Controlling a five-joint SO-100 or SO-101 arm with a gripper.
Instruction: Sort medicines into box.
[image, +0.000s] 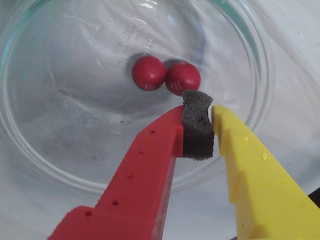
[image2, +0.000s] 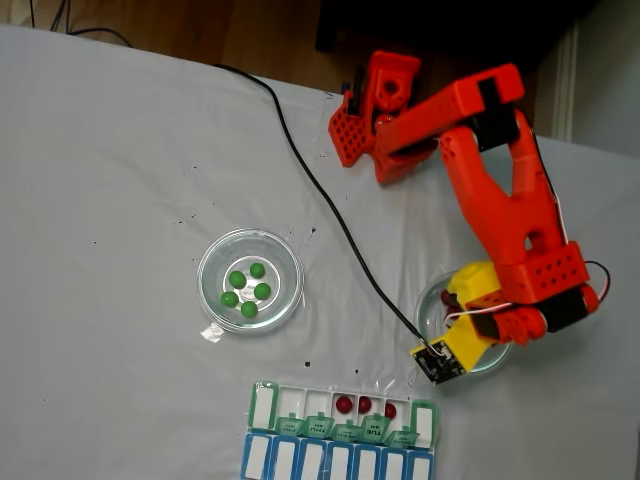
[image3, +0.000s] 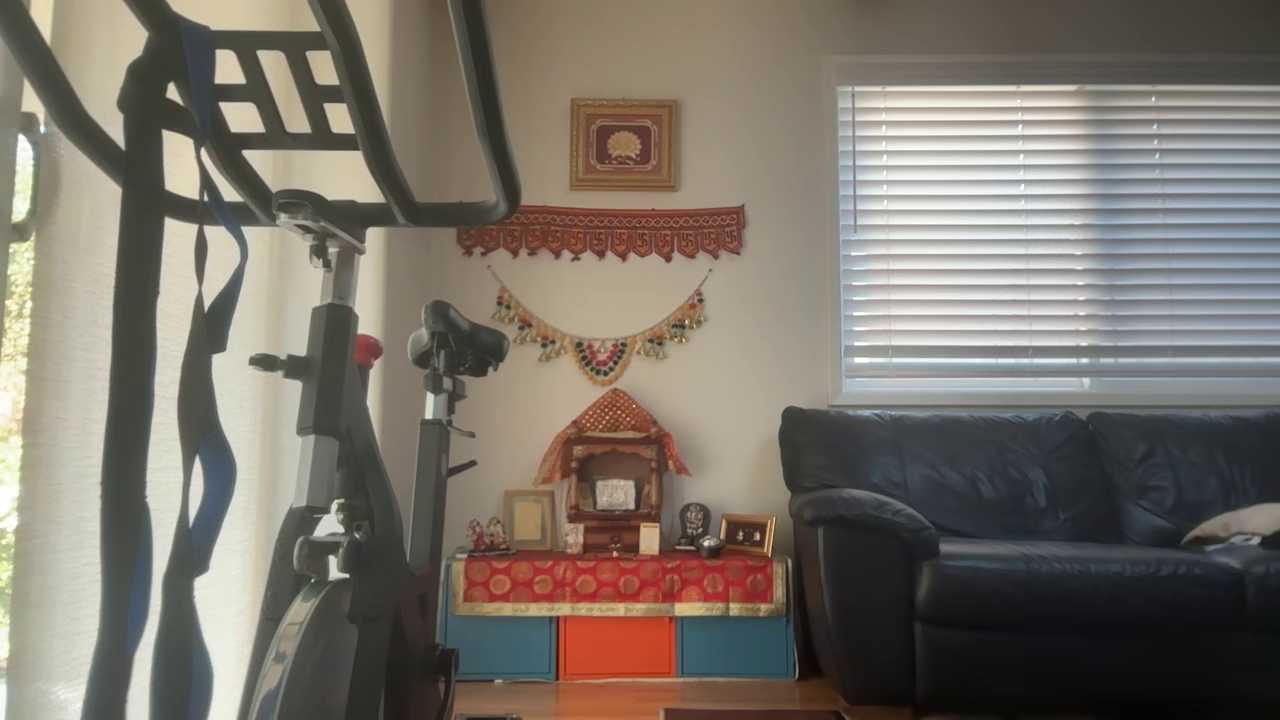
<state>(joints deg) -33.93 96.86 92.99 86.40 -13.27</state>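
In the wrist view two red medicines (image: 148, 73) (image: 183, 78) lie touching each other in a clear round glass dish (image: 35, 150). My gripper (image: 199, 112), one red and one yellow finger with a dark foam pad squeezed between the tips, is shut just in front of the right-hand pill and holds no pill. In the fixed view the gripper (image2: 462, 312) hangs over the right dish (image2: 432, 300). The box (image2: 262, 405) lies at the table's near edge with three red medicines (image2: 365, 404) in its white compartments. Several green medicines (image2: 248, 288) rest in the left dish (image2: 212, 262).
A black cable (image2: 320, 190) runs across the white tablecloth from the table's far edge to the wrist camera (image2: 436, 362). The other view looks into a living room with an exercise bike (image3: 340, 480) and a dark sofa (image3: 1030, 560).
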